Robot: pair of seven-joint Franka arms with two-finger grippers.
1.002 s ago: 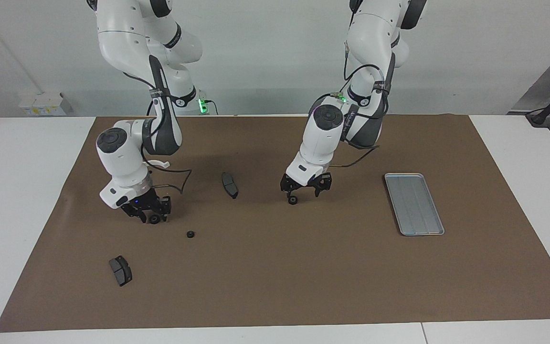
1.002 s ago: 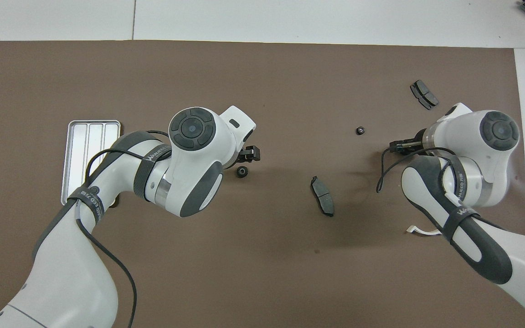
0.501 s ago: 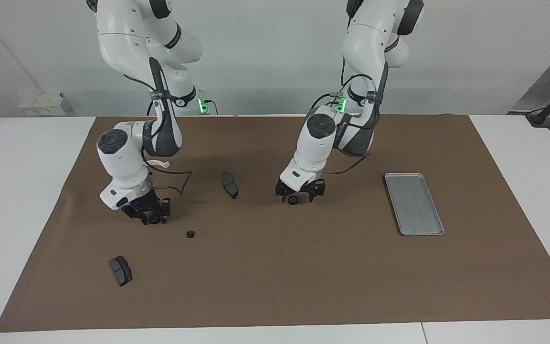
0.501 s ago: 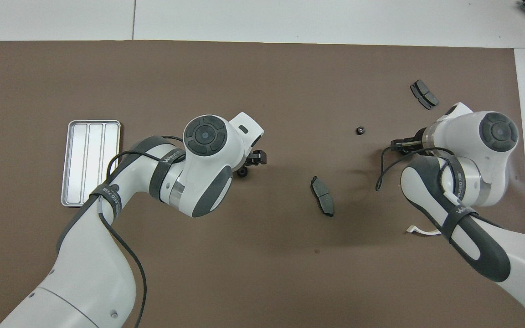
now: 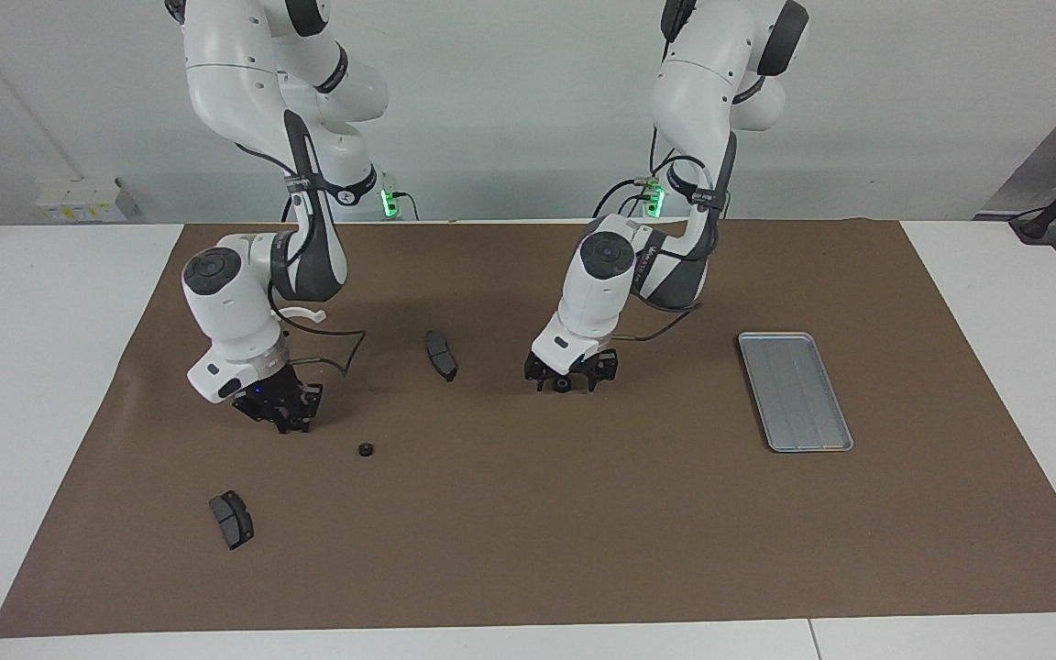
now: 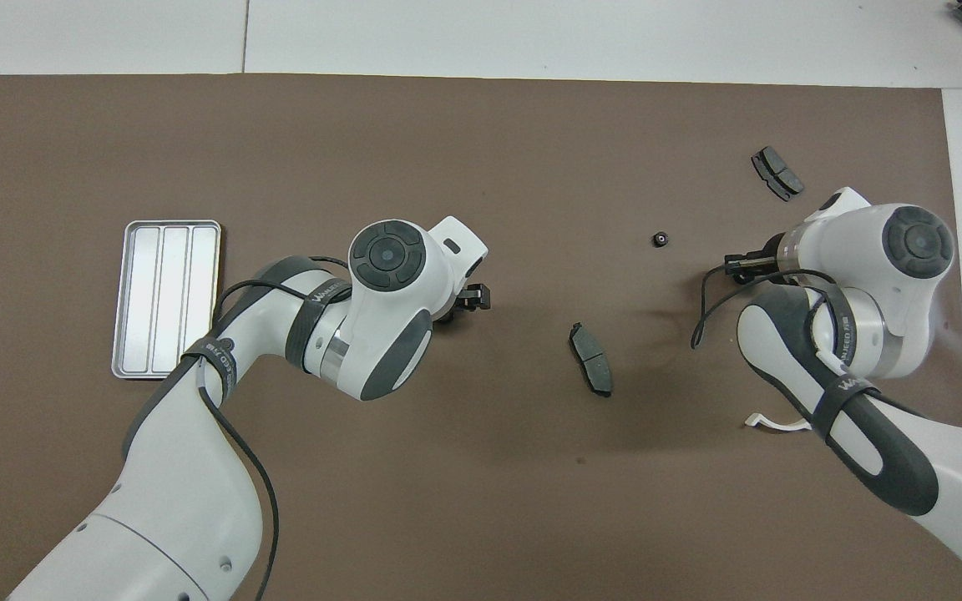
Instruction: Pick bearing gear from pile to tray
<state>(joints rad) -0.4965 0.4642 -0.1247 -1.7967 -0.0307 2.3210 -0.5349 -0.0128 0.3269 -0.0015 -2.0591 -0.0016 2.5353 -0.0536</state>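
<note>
Item: our left claw (image 5: 563, 383) low over mid-bench, apart around a small black bearing gear (image 5: 563, 384); right claw (image 5: 282, 420), state unclear, near another; tray (image 5: 794, 390) well apart; risk: gear rolls if pinched off-ctr.

Small black round gear (image 5: 365, 450) loose on brown mat, silver ridged tray (image 5: 795, 390) flat, well apart

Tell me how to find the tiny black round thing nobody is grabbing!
Start at the big brown paper mat covering the table. Go toward the right arm's end, where a flat dark grey pad piece lies near the mat's corner. A little nearer the robots sits the tiny black round part, alone on bare mat, round where the pad is flat.
</note>
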